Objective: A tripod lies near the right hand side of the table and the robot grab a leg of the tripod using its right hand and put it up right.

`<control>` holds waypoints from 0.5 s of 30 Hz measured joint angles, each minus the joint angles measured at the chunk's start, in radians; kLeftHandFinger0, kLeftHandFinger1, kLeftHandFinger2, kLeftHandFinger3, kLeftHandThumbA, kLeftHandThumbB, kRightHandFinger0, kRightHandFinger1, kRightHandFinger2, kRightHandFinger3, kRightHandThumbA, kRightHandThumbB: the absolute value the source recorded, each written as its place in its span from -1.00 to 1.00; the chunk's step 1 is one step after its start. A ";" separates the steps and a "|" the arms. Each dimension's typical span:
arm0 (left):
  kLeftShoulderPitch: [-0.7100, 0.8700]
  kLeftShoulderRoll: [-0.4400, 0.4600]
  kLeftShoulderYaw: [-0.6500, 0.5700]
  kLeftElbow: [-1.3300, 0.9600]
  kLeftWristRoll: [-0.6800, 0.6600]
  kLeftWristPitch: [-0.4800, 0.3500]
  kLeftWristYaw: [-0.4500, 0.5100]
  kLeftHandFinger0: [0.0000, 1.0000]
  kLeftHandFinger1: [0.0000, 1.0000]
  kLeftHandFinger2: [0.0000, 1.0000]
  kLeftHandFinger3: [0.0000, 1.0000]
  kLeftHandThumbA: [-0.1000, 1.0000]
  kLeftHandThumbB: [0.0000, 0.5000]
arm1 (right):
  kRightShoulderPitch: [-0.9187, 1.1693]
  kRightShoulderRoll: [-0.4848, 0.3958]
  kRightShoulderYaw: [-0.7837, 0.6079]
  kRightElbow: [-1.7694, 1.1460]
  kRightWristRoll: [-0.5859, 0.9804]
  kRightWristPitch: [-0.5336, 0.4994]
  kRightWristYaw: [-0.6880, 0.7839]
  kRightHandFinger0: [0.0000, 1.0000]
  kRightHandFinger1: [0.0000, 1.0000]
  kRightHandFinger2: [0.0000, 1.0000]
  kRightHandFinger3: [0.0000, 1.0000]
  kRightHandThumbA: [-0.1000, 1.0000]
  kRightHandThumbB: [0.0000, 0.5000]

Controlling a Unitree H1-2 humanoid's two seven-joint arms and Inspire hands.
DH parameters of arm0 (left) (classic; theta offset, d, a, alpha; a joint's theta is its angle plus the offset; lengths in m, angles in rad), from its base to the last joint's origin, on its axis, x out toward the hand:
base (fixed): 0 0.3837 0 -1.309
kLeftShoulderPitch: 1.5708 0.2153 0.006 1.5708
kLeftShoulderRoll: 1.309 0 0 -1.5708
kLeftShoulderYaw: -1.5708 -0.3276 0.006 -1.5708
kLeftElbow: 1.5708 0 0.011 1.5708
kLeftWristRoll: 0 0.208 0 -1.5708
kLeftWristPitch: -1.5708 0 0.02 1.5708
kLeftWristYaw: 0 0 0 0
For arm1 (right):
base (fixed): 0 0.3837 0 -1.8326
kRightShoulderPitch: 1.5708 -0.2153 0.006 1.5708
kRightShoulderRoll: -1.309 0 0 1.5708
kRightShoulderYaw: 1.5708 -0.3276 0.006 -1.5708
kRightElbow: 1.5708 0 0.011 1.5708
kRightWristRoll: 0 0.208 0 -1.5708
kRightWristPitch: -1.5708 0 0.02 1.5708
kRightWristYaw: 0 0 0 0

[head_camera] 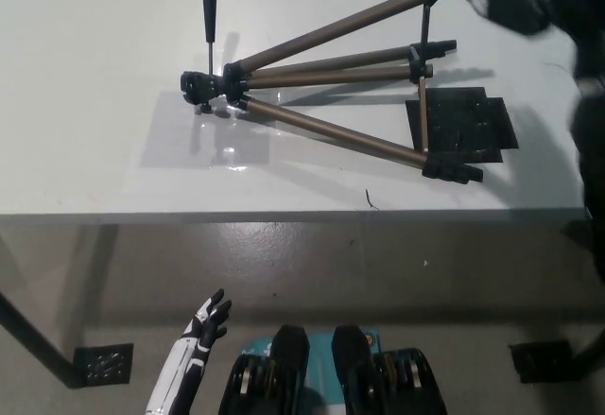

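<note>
Tripod (326,89) of slender bronze tubes, splayed on smooth table (95,150).

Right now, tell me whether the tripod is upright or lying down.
Lying down: the tripod rests flat on the table, legs spread, head pointing left.

Bare table (95,75) left of tripod (331,89)
</note>
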 measured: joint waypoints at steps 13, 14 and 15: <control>0.014 0.012 -0.002 0.005 0.020 -0.059 0.000 1.00 1.00 1.00 1.00 1.00 0.59 | -0.326 0.024 0.271 0.576 -0.132 0.112 0.092 1.00 1.00 1.00 1.00 0.85 1.00; 0.018 0.011 -0.002 0.004 0.021 -0.060 0.000 1.00 1.00 1.00 1.00 1.00 0.62 | -0.342 0.031 0.287 0.615 -0.135 0.117 0.098 1.00 1.00 1.00 1.00 0.87 1.00; 0.021 0.011 -0.002 0.004 0.022 -0.060 0.000 1.00 1.00 1.00 1.00 1.00 0.65 | -0.354 0.037 0.300 0.652 -0.136 0.122 0.104 1.00 1.00 1.00 1.00 0.87 1.00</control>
